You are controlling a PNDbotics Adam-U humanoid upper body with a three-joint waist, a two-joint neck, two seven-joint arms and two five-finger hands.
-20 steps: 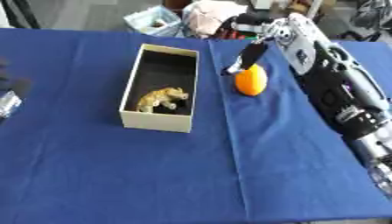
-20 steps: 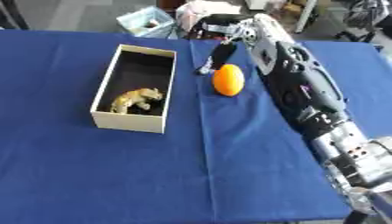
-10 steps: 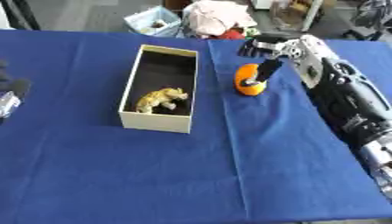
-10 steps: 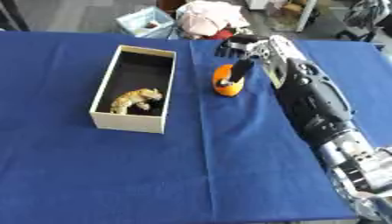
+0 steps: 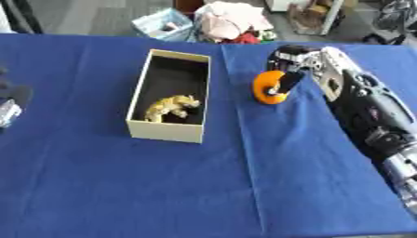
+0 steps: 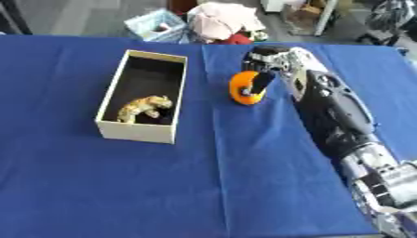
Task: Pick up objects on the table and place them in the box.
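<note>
The right robot hand (image 5: 292,65) has its dark fingers curled down over an orange ball-like object (image 5: 268,88), wrapped around its right side, so it looks like a grasp in hand; I cannot tell whether the object is off the blue worktop (image 5: 163,186) or touching it. The open cardboard box (image 5: 167,132) stands just to the left of the object, its long axis running away from the robot, with 1 tan toy animal (image 5: 171,107) already inside. I would judge the coming move is a short carry leftwards over the box's near wall. The left robot hand barely shows at the left edge.
</note>
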